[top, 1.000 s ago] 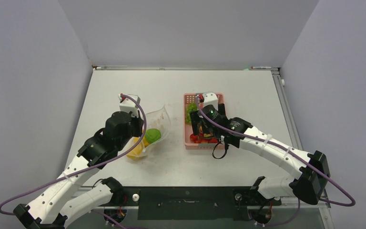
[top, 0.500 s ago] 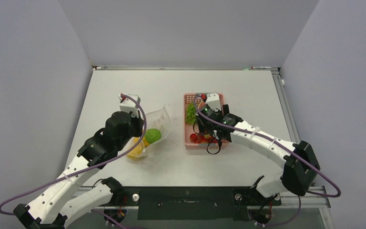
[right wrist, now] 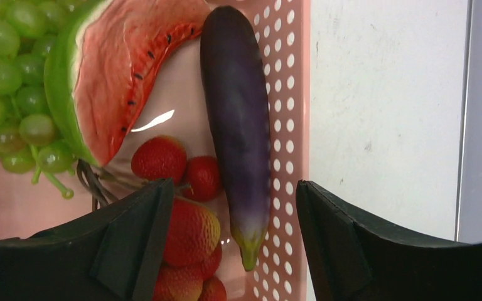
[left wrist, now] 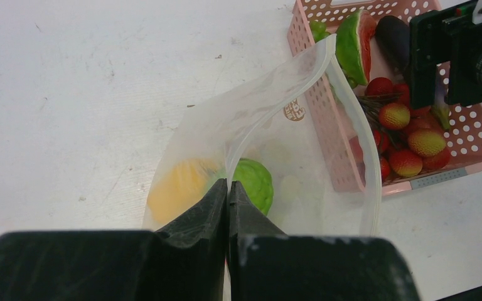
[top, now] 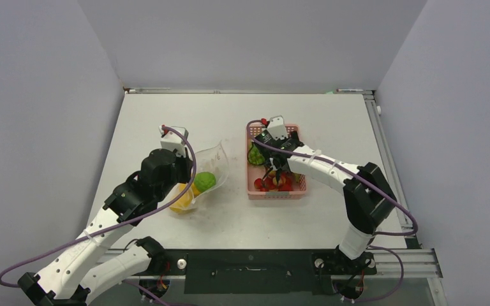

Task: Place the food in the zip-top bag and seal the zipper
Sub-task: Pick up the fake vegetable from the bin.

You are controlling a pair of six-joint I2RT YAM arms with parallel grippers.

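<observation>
**Two pieces bagged, most of the basket left to move**

Top view: the left tool [top: 187,183] gripped the rim of the zip-top bag [top: 212,158], which lay on the surface [top: 166,121]. A green piece [top: 205,180] and a yellow piece [top: 182,201] sat inside the bag, close beside that tool. The right tool [top: 273,171] hung over the pink basket [top: 301,189].

Left wrist view: the fingers were pressed together, clamped on the bag's film. The zipper [left wrist: 359,144] curved away ahead of the tool, with the mouth gaping.

Right wrist view: the fingers stood apart, straddling the eggplant [right wrist: 238,113] directly beneath, apparently touching neither side. A watermelon slice [right wrist: 119,75], grapes [right wrist: 6,75] and strawberries [right wrist: 160,157] lay to the tool's left.

The task looked to be at an early stage. Several items remained in the basket, and sealing had not begun.
</observation>
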